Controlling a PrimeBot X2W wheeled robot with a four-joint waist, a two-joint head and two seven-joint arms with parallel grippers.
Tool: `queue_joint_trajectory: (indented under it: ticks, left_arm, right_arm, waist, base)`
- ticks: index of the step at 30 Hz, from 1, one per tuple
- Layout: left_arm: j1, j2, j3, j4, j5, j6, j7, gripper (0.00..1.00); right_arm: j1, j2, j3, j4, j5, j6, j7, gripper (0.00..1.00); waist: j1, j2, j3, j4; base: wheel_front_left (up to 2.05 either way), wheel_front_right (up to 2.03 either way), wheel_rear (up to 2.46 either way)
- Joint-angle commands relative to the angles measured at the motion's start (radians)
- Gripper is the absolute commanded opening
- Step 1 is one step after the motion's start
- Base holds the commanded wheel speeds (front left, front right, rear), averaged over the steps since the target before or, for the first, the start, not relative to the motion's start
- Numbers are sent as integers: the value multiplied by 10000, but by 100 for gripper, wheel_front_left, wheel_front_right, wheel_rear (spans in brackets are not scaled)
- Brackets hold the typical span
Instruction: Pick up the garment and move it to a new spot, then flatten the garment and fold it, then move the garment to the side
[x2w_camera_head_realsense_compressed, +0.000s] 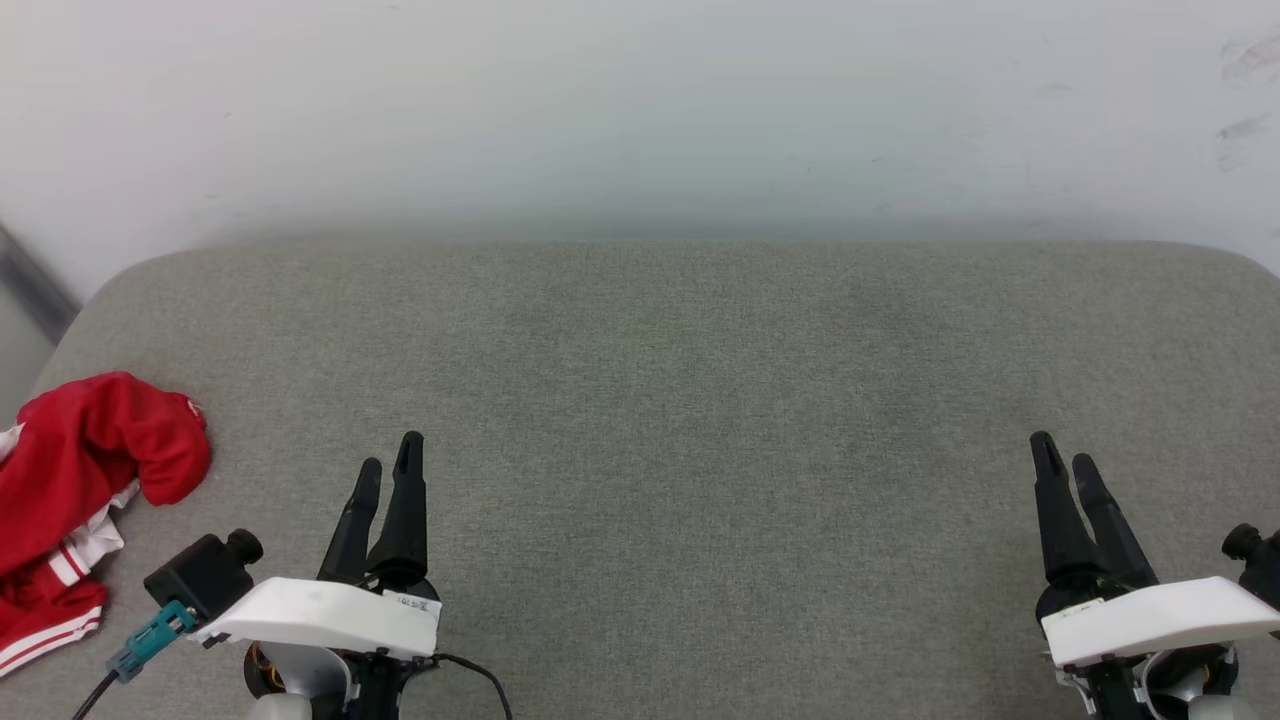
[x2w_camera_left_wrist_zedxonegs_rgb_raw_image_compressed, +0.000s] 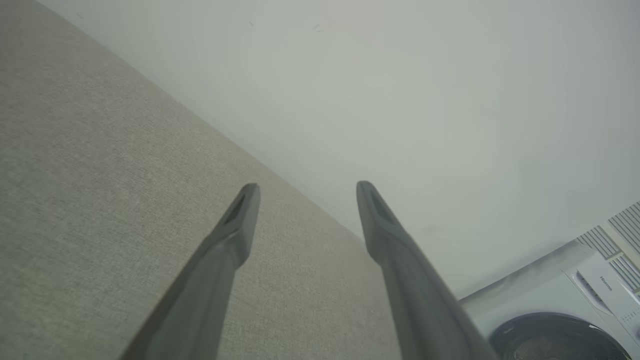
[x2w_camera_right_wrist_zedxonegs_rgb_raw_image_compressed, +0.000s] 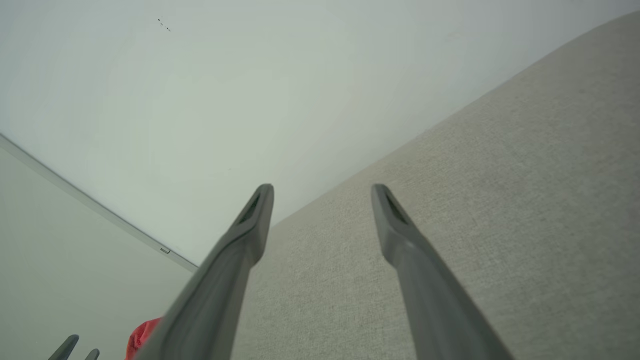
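open grey surface (x2w_camera_head_realsense_compressed: 700, 400) ahead, bounded by the wall (x2w_camera_head_realsense_compressed: 640, 100) at the back and the garment (x2w_camera_head_realsense_compressed: 90, 470) heaped far left.

One garment (x2w_camera_head_realsense_compressed: 88, 455), two tools (x2w_camera_head_realsense_compressed: 390, 450) (x2w_camera_head_realsense_compressed: 1062, 449)

We see the garment (x2w_camera_head_realsense_compressed: 90, 470) lying crumpled at the left edge of the grey fabric surface (x2w_camera_head_realsense_compressed: 700, 400), red with white striped trim. Our left claw (x2w_camera_head_realsense_compressed: 390, 452) and right claw (x2w_camera_head_realsense_compressed: 1062, 451) hover near the front edge, jaws apart, both empty and apart from the garment.
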Motion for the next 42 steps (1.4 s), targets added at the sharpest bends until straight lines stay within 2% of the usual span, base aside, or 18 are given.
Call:
queue_joint_trajectory:
  ticks: [1, 7, 24, 42]
  left_arm:
    - [-104, 23, -43, -159, 413, 6, -114, 100]
    - [-148, 26, -119, -34, 1507, 34, -327, 100]
    - [-247, 216, -433, 230, 4026, 190, -810, 100]
    - [-339, 347, -786, 679, 5741, 425, -1215, 100]
  right_arm:
    - [-19, 7, 2, -206, -397, 3, 8, 100]
    - [38, 61, 5, -368, -1566, 3, 61, 100]
    - [229, 98, -10, -686, -3951, 3, 241, 100]
    - [398, 130, -215, -895, -5624, 2, 386, 100]
  waist:
    - [0, -1, 2, 5]
    - [0, -1, -5, 38]
    - [0, -1, -13, 76]
    - [0, -1, -44, 99]
  base:
    - [0, 0, 0]
    - [0, 0, 0]
    - [0, 0, 0]
    - [0, 0, 0]
